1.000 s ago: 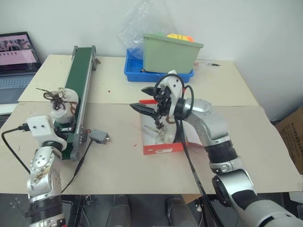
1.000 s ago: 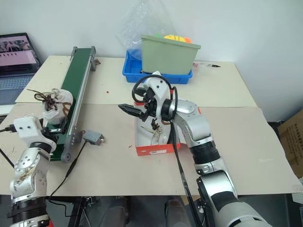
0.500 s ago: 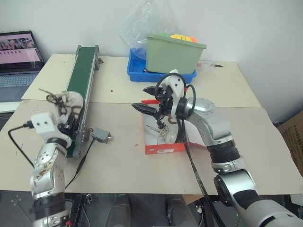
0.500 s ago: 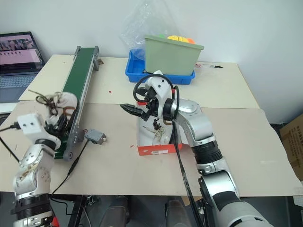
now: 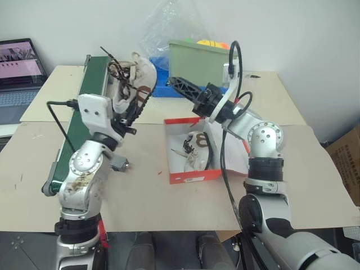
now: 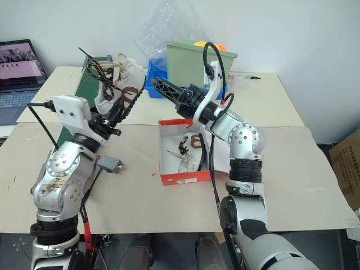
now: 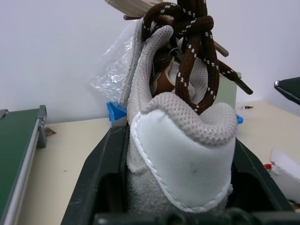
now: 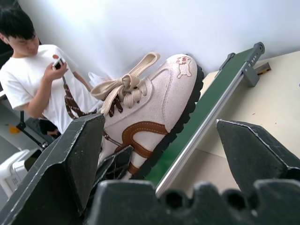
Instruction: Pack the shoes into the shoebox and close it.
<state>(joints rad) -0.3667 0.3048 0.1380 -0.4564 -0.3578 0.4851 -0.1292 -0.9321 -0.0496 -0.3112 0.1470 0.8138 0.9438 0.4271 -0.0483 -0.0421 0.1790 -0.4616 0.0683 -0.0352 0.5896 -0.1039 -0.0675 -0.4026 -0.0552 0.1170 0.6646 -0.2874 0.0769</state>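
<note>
Left pincer (image 5: 130,112): clamped on the heel of one shoe; black fingers (image 7: 101,173) press on either side of the padded collar.
Left arm pose: forearm raised, pincer aimed forward and slightly upward, holding its load above the desk (image 5: 140,191), just beside the conveyor belt.
Held shoe (image 5: 132,76): cream upper, brown trim, dark sole, toe up; brown speckled laces (image 7: 197,51) spill loose over the tongue (a pale flat lace also shows on it in the right wrist view).
Right pincer (image 5: 188,90): spread wide, holding nothing; both fingers (image 8: 70,154) stand well apart.
Right arm pose: elbow bent over the shoebox, wrist lifted, pincer aimed toward the robot's left and tilted slightly up, facing the held shoe.
Shoebox (image 5: 194,176): red-orange outside, white inside, open, resting on the desk below the right arm.
Second shoe (image 5: 196,147): lying inside the shoebox, dark laces trailing.
Conveyor belt (image 5: 90,84): green, long, lying on the desk on the robot's left.
Green bin (image 5: 199,62): at the far side, standing in a blue tray (image 5: 160,87).
Laptop (image 5: 19,67): far left, screen lit.
Person (image 8: 33,79): white shirt, holding a small device (right wrist view background).
</note>
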